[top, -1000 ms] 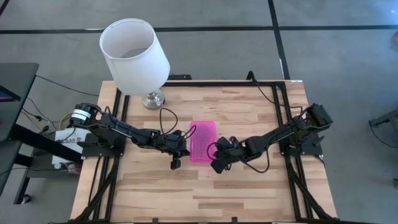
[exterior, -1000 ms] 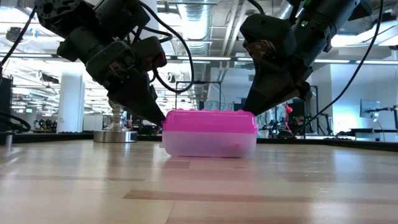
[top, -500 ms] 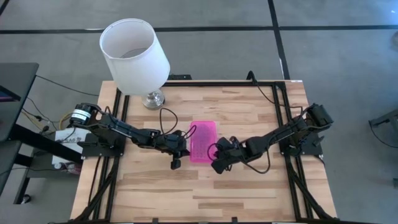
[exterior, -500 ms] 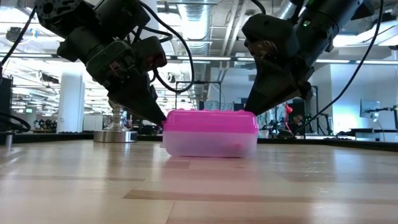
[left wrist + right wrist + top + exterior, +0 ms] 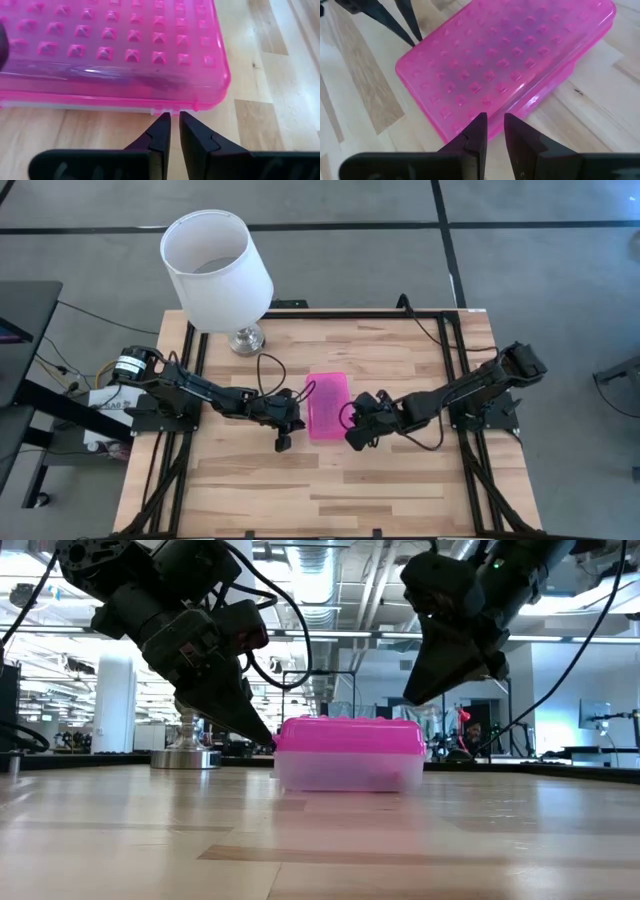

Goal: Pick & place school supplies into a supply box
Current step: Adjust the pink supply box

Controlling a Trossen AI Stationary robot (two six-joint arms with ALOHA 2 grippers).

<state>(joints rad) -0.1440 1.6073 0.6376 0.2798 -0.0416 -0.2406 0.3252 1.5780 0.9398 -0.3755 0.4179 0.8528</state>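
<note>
Showing the supply box (image 5: 328, 406), studded pink lid shut over a clear base. My left gripper (image 5: 171, 124) is nearly closed, empty, at its edge; my right gripper (image 5: 492, 130), slightly parted and empty, has lifted off the box, which shifted right.

- A wooden table (image 5: 400, 490) filled the middle and lower frame, edged by a black frame (image 5: 450, 312).
- A closed pink supply box (image 5: 328, 406) lay at the centre of the frame, long side running up and down.
- The left gripper (image 5: 296, 420) sat just left of the box's lower part, at its edge.
- The right gripper (image 5: 356, 430) sat just right of the box's lower corner.
- A white lampshade (image 5: 215, 268) on a silver lamp base (image 5: 246, 338) stood in the upper left.
</note>
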